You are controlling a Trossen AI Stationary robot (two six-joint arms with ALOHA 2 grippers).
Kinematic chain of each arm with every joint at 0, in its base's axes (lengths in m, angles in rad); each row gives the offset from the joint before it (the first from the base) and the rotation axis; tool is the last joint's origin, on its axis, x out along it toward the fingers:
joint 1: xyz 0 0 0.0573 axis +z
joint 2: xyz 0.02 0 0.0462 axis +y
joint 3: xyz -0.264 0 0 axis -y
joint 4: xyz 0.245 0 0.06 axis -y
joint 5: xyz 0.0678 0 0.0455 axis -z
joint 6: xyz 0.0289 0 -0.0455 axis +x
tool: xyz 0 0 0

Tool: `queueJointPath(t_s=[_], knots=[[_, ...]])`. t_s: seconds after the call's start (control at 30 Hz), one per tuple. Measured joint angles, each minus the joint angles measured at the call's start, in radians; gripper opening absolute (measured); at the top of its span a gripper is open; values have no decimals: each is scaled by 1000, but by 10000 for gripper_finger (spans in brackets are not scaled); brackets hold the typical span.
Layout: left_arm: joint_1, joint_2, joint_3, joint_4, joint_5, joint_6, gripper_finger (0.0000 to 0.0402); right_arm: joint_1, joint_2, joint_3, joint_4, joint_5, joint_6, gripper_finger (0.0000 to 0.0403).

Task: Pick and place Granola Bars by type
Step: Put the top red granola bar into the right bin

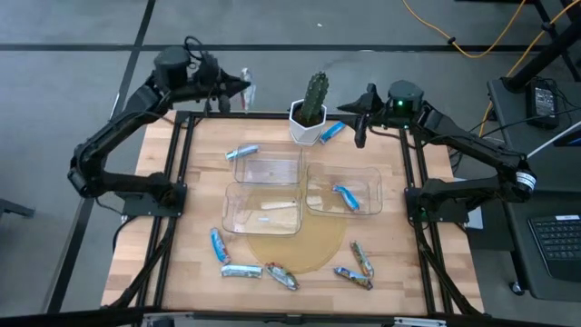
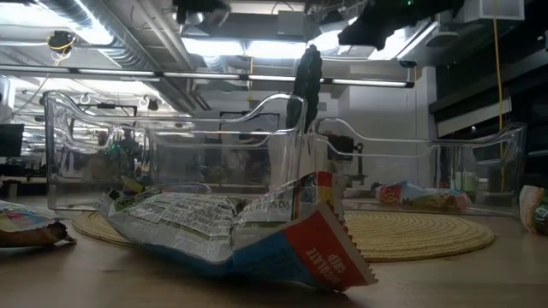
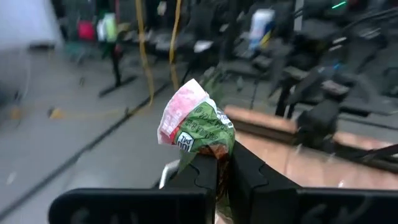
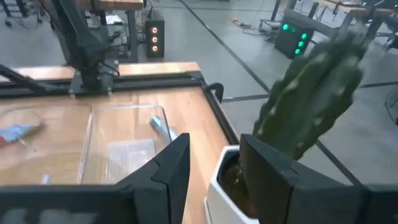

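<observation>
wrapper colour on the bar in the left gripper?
Green and pink-red foil-wrapped bar; left wrist view shows it best.

A wooden butcher-block table (image 1: 163, 154) fills the middle of the high view. A round woven mat (image 1: 300, 245) lies at its centre, with three clear plastic bins (image 1: 265, 207) set on and around it. At the upper centre stands a potted cactus (image 1: 311, 111), a blue granola bar (image 1: 332, 131) just beside it. Another blue bar (image 1: 242, 152) lies left of the bins. Along the lower edge lie five more granola bars (image 1: 241, 271).
</observation>
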Motion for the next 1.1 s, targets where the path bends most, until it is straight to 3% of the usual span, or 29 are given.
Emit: queueJointPath(t_s=[0.27,0.53,0.73,0.93,1.1], knots=[[-91,-28,0,36,-7,16,6,1,16,150,-82,-2,60,143],[-159,-23,-1,73,-42,88,5,53,131,257,-83,-109,130,155],[-212,-23,6,149,-78,99,6,121,280,440,-81,-149,128,233],[-269,12,121,56,-162,170,6,144,429,606,-74,-151,133,325],[-315,55,203,-21,-210,247,6,173,543,733,-68,-181,152,354]])
